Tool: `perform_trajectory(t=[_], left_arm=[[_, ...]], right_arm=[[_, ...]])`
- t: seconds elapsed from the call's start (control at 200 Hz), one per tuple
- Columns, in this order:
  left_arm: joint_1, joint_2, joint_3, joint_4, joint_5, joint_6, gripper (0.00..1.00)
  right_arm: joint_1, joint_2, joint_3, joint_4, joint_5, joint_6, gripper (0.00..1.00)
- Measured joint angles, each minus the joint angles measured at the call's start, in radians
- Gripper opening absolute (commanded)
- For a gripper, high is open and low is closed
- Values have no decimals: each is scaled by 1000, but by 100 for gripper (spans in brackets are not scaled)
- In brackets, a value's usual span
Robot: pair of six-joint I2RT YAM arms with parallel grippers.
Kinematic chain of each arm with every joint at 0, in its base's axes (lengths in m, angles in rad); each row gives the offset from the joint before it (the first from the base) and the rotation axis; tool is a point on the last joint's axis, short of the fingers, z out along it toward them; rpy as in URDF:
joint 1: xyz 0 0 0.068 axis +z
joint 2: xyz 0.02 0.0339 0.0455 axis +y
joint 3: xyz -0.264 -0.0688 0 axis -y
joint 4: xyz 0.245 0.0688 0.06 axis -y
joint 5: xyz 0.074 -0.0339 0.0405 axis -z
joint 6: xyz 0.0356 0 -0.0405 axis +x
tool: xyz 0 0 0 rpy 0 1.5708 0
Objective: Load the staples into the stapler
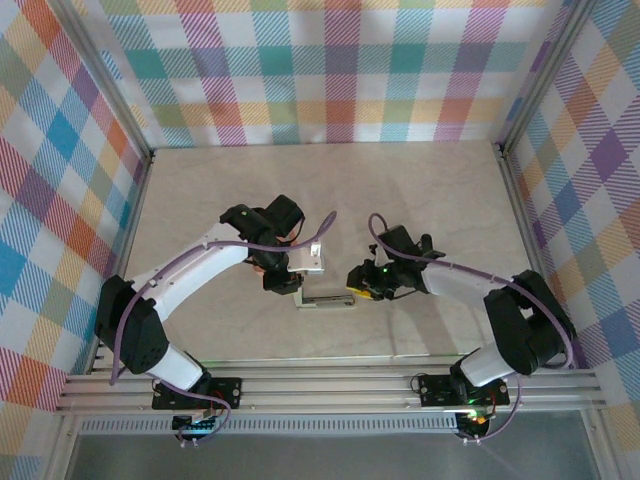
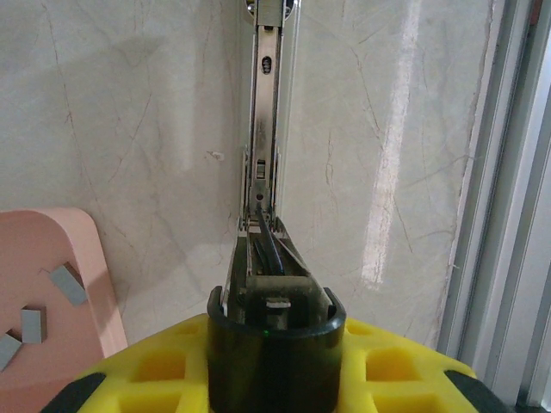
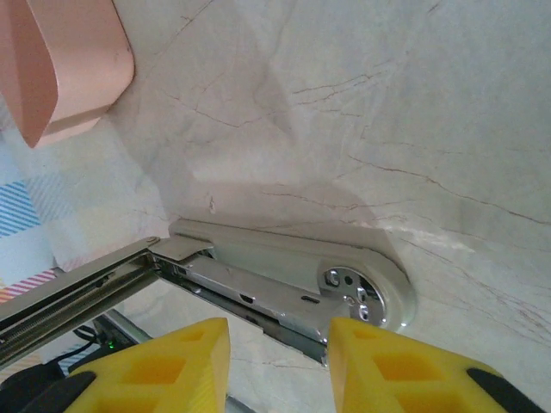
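Left wrist, pocketed yellow left fingers (image 2: 155, 379) clamped on slim steel stapler (image 2: 265, 129), right fingers (image 3: 172, 361) apart.

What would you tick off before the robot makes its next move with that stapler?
1. Stapler swung open: ok.
2. Left claw shut on the stapler: ok.
3. Right claw carrying a strip: not ok; its fingers are apart and no strip shows.
4. Staples lying loose in the pink tray: ok.
5. Loading channel free of old staples: cannot tell.
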Motion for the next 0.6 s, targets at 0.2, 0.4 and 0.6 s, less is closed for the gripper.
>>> perform_trajectory(t=[0.2,0.4,0.6], left_arm=[[-4,17,17,-10,-1,0,21],[-4,30,29,-18,-1,0,21],[-4,31,31,-19,-1,0,21]], right_arm=[[0,17,-26,6,-37,1,33],[0,22,-51,8,-70,-4,30],[0,57,-51,34,-110,-6,28]])
